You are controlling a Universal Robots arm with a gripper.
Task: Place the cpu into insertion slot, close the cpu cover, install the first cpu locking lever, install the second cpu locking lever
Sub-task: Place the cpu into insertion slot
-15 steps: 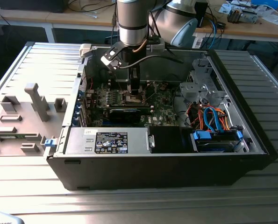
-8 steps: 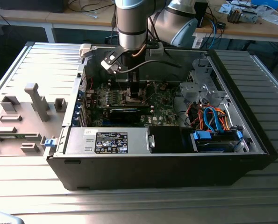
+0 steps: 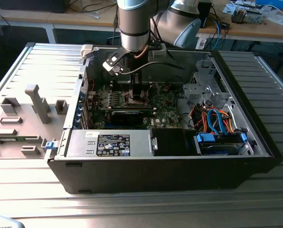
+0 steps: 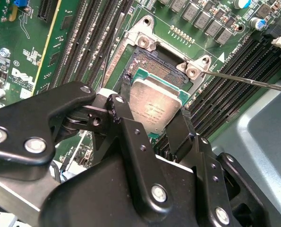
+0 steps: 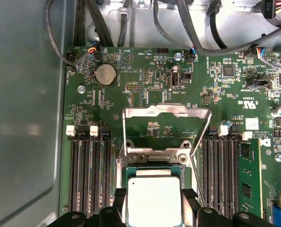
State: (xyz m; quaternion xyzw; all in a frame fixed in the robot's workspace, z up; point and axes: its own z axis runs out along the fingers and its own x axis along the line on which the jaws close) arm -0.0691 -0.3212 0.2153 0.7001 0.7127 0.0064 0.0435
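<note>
Black two-fingered gripper (image 4: 154, 113) clamps the small square cpu (image 4: 155, 105), dull silver-grey metal on top, by two opposite edges in both wrist views, jaws drawn in to the chip's width. The chip hangs over the square insertion slot (image 4: 155, 59), whose brownish-gold contact field lies partly bare beyond it; whether chip and socket touch cannot be told. The thin silver cpu cover (image 5: 166, 111), a windowed metal frame, stands raised open past the socket. A thin wire lever (image 4: 244, 81) juts out beside the socket's corner. In the exterior view, upper centre of the frame, the grey arm (image 3: 133, 23) reaches down into the open black computer case (image 3: 179, 166), above the green motherboard (image 3: 167, 107).
</note>
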